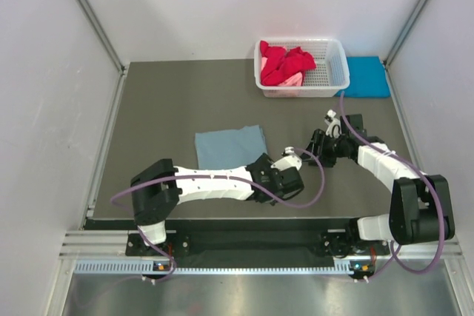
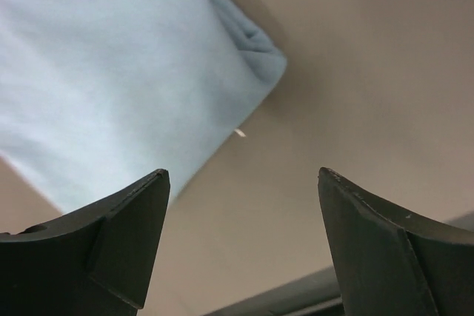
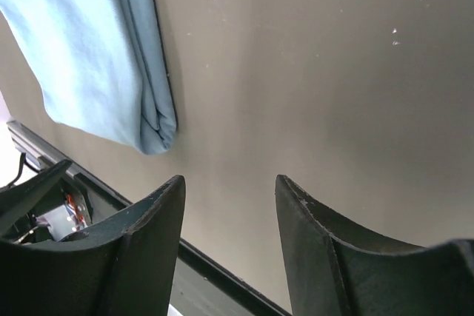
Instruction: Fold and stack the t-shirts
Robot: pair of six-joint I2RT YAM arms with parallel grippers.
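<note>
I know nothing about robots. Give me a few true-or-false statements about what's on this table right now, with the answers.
1. The grey-blue t-shirt lies folded on the table. True.
2. The left hand is gripping that shirt. False: it is open and empty.
3. Red shirts sit in the white basket. True.
4. The turquoise shirt is inside the basket. False: it lies on the table beside it.
5. The right hand holds nothing. True.

Top camera looks down; both close wrist cameras share the grey-blue t-shirt [image 2: 111,72] [image 3: 81,49].
</note>
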